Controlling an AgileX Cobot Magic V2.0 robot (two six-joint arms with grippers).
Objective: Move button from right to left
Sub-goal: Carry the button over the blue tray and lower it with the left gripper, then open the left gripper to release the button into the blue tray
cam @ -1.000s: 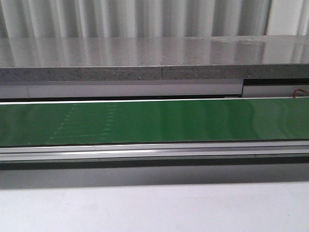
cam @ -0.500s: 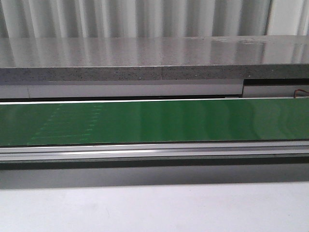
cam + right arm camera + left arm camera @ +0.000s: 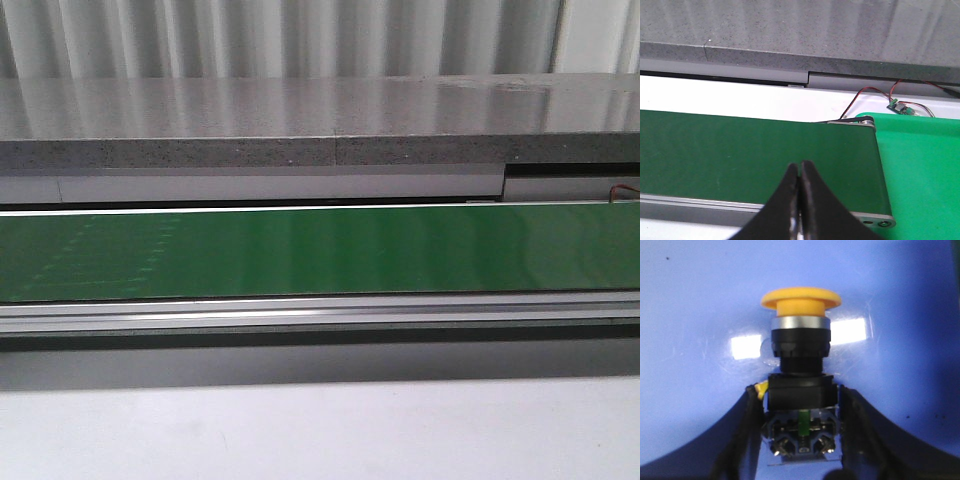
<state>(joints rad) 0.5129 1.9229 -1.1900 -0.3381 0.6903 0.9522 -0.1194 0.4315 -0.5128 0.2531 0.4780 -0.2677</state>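
Observation:
The button [image 3: 801,340], with a round yellow-orange cap, a silver ring and a black and blue blocky body, shows only in the left wrist view. My left gripper [image 3: 799,391] is shut on its lower body, one dark finger against each side, and the cap points away from the wrist. A glossy blue surface [image 3: 690,315] fills the view behind it. My right gripper [image 3: 800,166] is shut on nothing, its tips pressed together over the dark green conveyor belt [image 3: 740,145] near the belt's end. The front view shows neither gripper nor the button.
The green belt [image 3: 400,250] runs across the front view between metal rails. A grey stone ledge [image 3: 300,120] lies behind it and a white tabletop [image 3: 300,430] in front. A brighter green belt [image 3: 920,165] and a small wired circuit board [image 3: 900,106] lie past the belt's end.
Faint pale marks on the green belt have drifted leftward in the front view. Nothing else there has changed.

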